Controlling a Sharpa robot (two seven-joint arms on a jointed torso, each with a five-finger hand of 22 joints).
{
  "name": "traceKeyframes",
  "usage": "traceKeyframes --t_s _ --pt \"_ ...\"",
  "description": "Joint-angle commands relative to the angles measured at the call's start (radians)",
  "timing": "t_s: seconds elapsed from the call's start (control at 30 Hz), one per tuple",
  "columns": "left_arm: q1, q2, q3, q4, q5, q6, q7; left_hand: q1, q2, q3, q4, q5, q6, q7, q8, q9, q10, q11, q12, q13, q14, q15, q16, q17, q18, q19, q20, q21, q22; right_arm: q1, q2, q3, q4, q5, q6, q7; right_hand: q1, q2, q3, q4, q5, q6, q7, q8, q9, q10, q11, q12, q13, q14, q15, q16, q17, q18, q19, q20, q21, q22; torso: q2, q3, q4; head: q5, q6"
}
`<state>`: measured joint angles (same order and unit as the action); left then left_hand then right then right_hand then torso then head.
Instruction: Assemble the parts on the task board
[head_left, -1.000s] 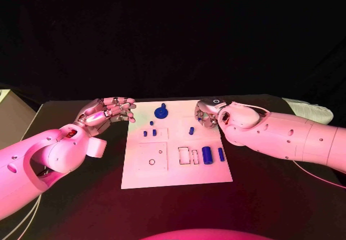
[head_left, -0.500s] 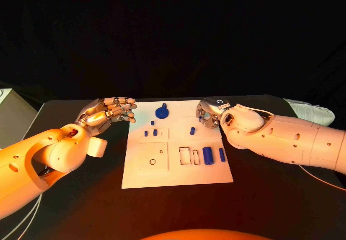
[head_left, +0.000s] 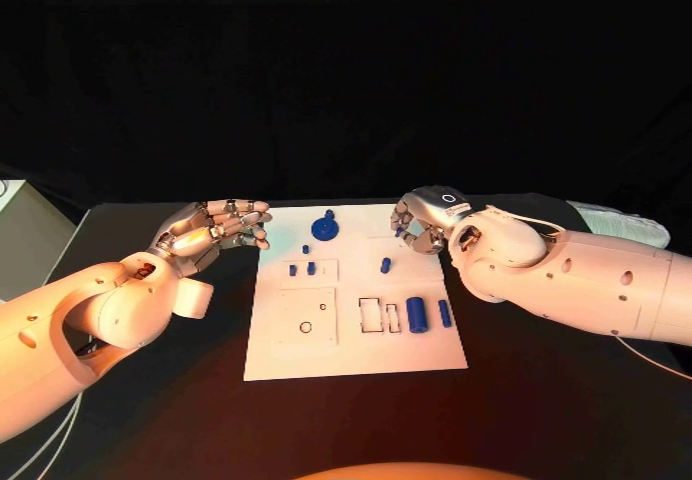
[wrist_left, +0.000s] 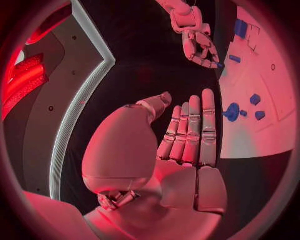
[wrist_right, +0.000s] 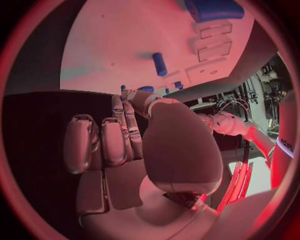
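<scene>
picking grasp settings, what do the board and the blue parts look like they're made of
The task board looks like matte white plastic, perhaps painted: flat, even, no glare, with shallow outlined recesses. The blue cylinder and the blue peg look like smooth, opaque moulded or printed plastic with a faint sheen; the frames can't confirm it.

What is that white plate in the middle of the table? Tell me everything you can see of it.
The task board is a flat white rectangular plate lying on the black table, between the two arms. Its surface has several outlined rectangular recesses and a small oval hole. Small blue parts lie or stand on it: a round piece with a knob near the far edge, short pegs, and a thicker cylinder toward the right. Neither robot hand appears to touch it.
</scene>
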<state>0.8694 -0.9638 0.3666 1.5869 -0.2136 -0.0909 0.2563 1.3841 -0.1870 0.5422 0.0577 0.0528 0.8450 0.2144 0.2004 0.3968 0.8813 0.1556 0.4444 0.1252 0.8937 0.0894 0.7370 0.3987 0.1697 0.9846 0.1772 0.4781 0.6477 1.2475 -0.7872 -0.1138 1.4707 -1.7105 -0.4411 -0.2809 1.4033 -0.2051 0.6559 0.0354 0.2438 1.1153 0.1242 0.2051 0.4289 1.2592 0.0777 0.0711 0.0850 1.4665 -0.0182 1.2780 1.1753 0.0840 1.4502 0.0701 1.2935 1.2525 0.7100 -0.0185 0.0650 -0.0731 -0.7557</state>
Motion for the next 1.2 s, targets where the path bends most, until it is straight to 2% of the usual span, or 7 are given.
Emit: traceKeyframes --t_s 0.03,0.23,0.27,0.53,0.83,0.93,1.2 --pt "-0.001 0.003 0.001 -0.002 -0.001 0.002 0.014 0.007 0.001 0.001 -0.005 0.001 -0.007 0.006 -0.003 -0.001 -0.005 0.004 -0.002 -0.001 0.006 0.004 -0.007 0.000 0.010 0.006 -0.002 -0.002 0.001 0.001 -0.012 0.002 0.051 0.009 -0.027 0.012 -0.006 0.003 0.006 -0.001 0.002 0.003 -0.002 0.006 0.002 0.028 -0.022 0.003 0.002 0.039 -0.010 0.007 0.001 -0.015 0.007 0.001 0.004 0.002 0.001 -0.0003 0.0004 0.012 0.002" --pt "-0.003 0.010 0.001 -0.007 -0.002 0.003 0.016 0.007 0.001 0.001 -0.005 0.001 -0.007 0.006 -0.003 -0.001 -0.005 0.004 -0.002 -0.001 0.006 0.004 -0.007 0.000 0.010 0.006 -0.002 -0.002 0.001 -0.009 -0.020 0.002 0.137 -0.003 -0.047 0.034 -0.007 0.003 0.006 -0.001 0.002 0.003 -0.002 0.006 0.003 0.029 -0.022 0.003 0.002 0.039 -0.010 0.009 0.003 -0.016 0.008 0.001 0.005 0.004 0.001 0.0011 0.0030 0.036 0.001" --pt "-0.003 0.011 0.001 -0.008 -0.002 0.002 0.016 0.007 0.001 0.001 -0.005 0.001 -0.007 0.006 -0.003 -0.001 -0.005 0.004 -0.002 -0.001 0.006 0.004 -0.007 0.000 0.010 0.006 -0.002 -0.002 0.001 -0.015 -0.018 0.002 0.159 -0.015 -0.051 0.037 -0.007 0.003 0.006 -0.001 0.002 0.003 -0.002 0.006 0.003 0.029 -0.022 0.003 0.002 0.039 -0.010 0.009 0.003 -0.016 0.008 0.001 0.005 0.004 0.001 -0.0007 0.0032 0.042 -0.001" --pt "-0.004 0.020 0.001 -0.018 -0.003 -0.001 0.013 0.007 0.002 0.001 -0.005 0.001 -0.008 0.008 -0.002 -0.002 -0.006 0.006 -0.003 -0.002 0.007 0.005 -0.009 0.000 0.010 0.006 -0.002 -0.002 0.002 -0.053 0.023 -0.003 0.214 -0.075 -0.045 0.053 -0.007 0.002 0.007 -0.001 0.002 0.003 -0.002 0.007 0.003 0.029 -0.023 0.002 0.002 0.039 -0.010 0.009 0.003 -0.016 0.009 0.001 0.008 0.007 0.000 -0.0015 0.0031 0.088 -0.010" --pt "-0.005 0.027 0.000 -0.024 -0.007 0.007 0.004 0.007 0.003 0.001 -0.006 0.001 -0.008 0.009 -0.002 -0.002 -0.006 0.006 -0.002 -0.002 0.007 0.005 -0.009 0.000 0.010 0.006 -0.002 -0.001 0.003 -0.110 0.095 -0.012 0.203 -0.146 -0.028 0.067 -0.007 0.002 0.009 -0.003 0.003 0.003 -0.003 0.008 0.005 0.031 -0.023 0.002 0.002 0.040 -0.010 0.012 0.005 -0.017 0.010 0.000 0.013 0.013 0.000 -0.0032 0.0039 0.128 -0.034" --pt "-0.005 0.029 0.000 -0.024 -0.009 0.010 0.002 0.007 0.003 0.001 -0.006 0.001 -0.008 0.009 -0.002 -0.002 -0.006 0.006 -0.002 -0.002 0.007 0.005 -0.009 0.000 0.010 0.006 -0.002 -0.001 0.003 -0.123 0.115 -0.014 0.187 -0.158 -0.012 0.067 -0.007 0.002 0.009 -0.003 0.003 0.003 -0.003 0.008 0.005 0.031 -0.023 0.002 0.002 0.040 -0.010 0.012 0.005 -0.017 0.010 0.000 0.013 0.013 0.001 -0.0039 0.0087 0.134 -0.042" --pt "-0.004 0.029 0.000 -0.021 -0.011 0.010 0.000 0.007 0.003 0.001 -0.006 0.001 -0.007 0.009 -0.001 -0.002 -0.006 0.006 -0.002 -0.003 0.008 0.005 -0.010 0.000 0.010 0.006 -0.002 -0.001 0.003 -0.143 0.153 -0.016 0.139 -0.164 0.024 0.057 -0.009 0.001 0.010 -0.003 0.002 0.002 -0.002 0.009 0.007 0.032 -0.023 0.001 0.002 0.040 -0.010 0.011 0.002 -0.017 0.010 0.000 0.013 0.013 0.002 -0.0060 0.0081 0.149 -0.059"
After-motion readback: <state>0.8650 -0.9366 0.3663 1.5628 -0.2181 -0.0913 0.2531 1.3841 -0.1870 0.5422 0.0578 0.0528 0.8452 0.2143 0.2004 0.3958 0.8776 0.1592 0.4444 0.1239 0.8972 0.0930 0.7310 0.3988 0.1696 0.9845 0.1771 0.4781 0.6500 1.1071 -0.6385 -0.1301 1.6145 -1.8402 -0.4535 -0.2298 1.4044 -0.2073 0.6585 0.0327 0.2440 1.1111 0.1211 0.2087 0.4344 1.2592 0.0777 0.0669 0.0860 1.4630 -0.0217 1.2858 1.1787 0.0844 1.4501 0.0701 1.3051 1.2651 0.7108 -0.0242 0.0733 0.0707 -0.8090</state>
